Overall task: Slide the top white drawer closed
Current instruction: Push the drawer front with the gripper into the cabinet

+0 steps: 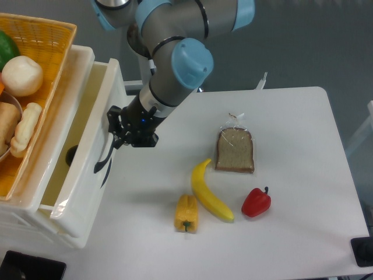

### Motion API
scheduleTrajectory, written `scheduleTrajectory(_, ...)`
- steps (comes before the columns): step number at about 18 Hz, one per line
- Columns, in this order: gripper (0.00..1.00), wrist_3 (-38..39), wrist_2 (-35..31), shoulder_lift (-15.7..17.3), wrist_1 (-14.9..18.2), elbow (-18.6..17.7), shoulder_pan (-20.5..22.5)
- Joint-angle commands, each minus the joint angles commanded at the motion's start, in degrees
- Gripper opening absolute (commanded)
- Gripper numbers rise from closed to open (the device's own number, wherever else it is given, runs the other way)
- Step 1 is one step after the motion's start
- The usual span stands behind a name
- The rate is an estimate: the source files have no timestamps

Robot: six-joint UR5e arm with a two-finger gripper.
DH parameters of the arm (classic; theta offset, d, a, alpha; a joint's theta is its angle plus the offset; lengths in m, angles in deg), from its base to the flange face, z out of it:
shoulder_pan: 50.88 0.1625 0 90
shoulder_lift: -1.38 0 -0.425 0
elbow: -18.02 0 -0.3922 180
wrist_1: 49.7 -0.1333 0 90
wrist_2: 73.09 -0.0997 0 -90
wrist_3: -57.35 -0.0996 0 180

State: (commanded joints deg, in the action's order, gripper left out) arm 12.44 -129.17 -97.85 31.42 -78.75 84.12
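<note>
The top white drawer (87, 175) stands partly pulled out at the left, and its pale inside (70, 175) shows from above. Its flat front panel faces the table and carries a black curved handle (104, 160). My gripper (116, 131) is black and points left at the front panel, at the upper end of the handle, touching or nearly touching it. The fingers are dark against the handle, so I cannot tell how the jaws stand.
An orange wicker basket (55, 41) with food sits on top of the cabinet (23, 224). On the white table (303, 175) lie a bagged bread slice (235, 150), a banana (210, 192), a yellow pepper (186, 213) and a red pepper (256, 202).
</note>
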Motion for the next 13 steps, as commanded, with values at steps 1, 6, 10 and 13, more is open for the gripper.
scheduleTrajectory(1, 0.0, 0.1, 0.3, -0.1, 0.0, 0.0, -0.3)
scheduleTrajectory(6, 0.0, 0.8, 0.6, -0.3, -0.2, 0.1, -1.1)
scheduleTrajectory(10, 0.0, 0.7, 0.7, -0.5, -0.2, 0.1, -1.1)
scheduleTrajectory(13, 0.0, 0.6, 0.7, -0.8, -0.3, 0.2, -1.1)
